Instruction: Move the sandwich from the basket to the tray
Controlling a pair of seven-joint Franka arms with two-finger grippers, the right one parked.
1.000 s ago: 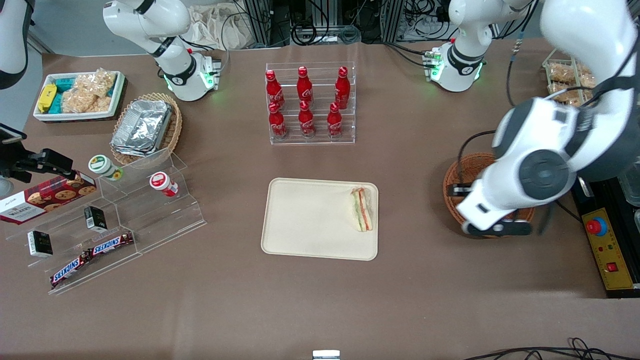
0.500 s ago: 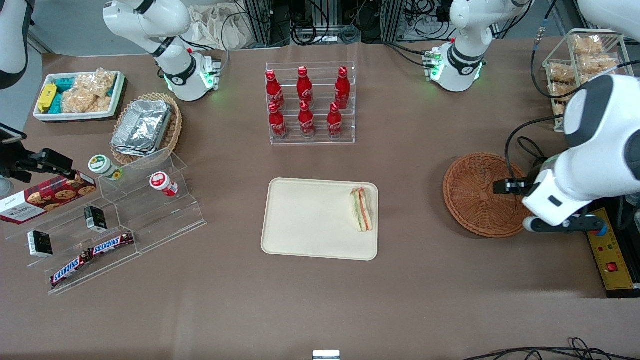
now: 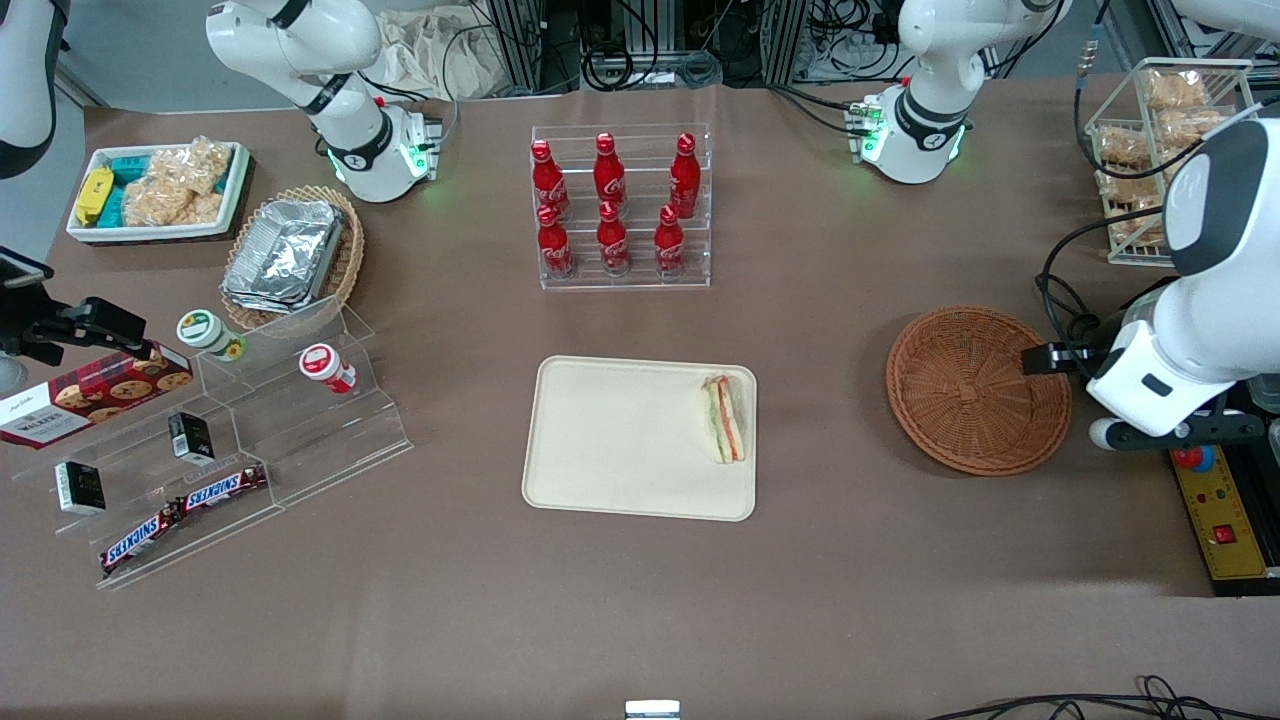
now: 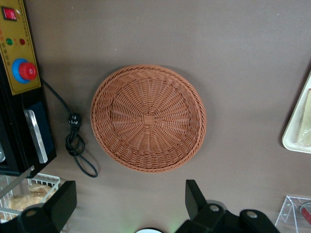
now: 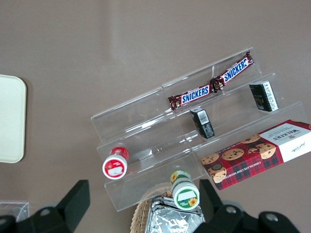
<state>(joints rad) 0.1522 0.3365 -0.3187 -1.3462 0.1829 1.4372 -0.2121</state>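
The sandwich, a pale wedge with green and red layers, lies on the cream tray, by the tray's edge that faces the basket. The round reddish-brown basket has nothing in it. My gripper hangs above the table just off the basket, toward the working arm's end and near the yellow control box. It is open wide, and only bare table shows between its fingers. One edge of the tray shows in the left wrist view.
A yellow control box with a red button and a looped black cable lie close to the gripper. A wire rack of snacks stands farther from the camera. A cola bottle rack stands past the tray. A stepped acrylic shelf is toward the parked arm's end.
The arm has swung off the basket toward the working arm's end, uncovering the empty basket. The sandwich has stayed in place on the tray.
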